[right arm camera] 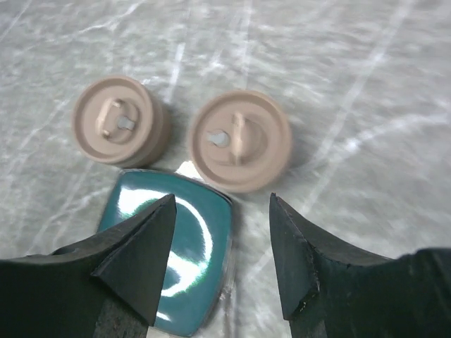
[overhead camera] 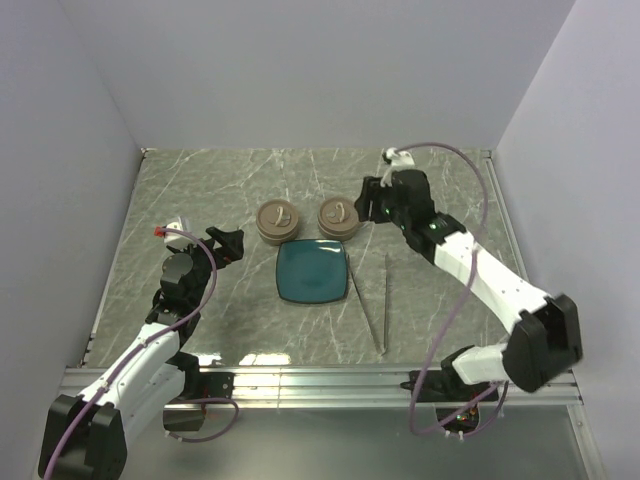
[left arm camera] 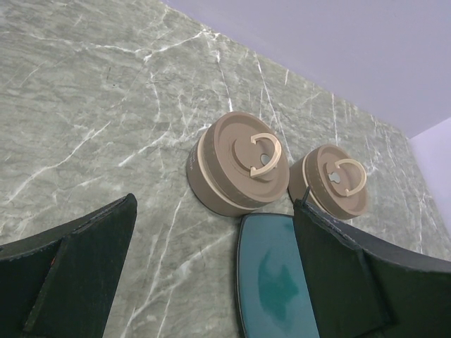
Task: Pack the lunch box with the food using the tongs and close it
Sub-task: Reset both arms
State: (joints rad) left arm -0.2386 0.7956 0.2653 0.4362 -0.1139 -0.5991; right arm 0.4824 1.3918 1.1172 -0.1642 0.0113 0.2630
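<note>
The lunch box shows as two round tan tubs with handled lids on, the left tub (overhead camera: pixel 277 221) (left arm camera: pixel 239 169) (right arm camera: pixel 118 121) and the right tub (overhead camera: pixel 339 218) (left arm camera: pixel 337 180) (right arm camera: pixel 241 139). Just in front of them the dark teal plate (overhead camera: pixel 313 271) (left arm camera: pixel 271 282) (right arm camera: pixel 184 246) lies bare. The tongs (overhead camera: pixel 385 300) lie flat on the table right of the plate, their arms spread. No food is in view. My right gripper (overhead camera: pixel 370 205) (right arm camera: pixel 222 199) hovers open beside the right tub, holding nothing. My left gripper (overhead camera: pixel 228 243) (left arm camera: pixel 215 204) stands open, left of the plate, empty.
The marble table (overhead camera: pixel 200 190) is walled by pale panels at the back and both sides. A metal rail (overhead camera: pixel 320 378) runs along the near edge by the arm bases.
</note>
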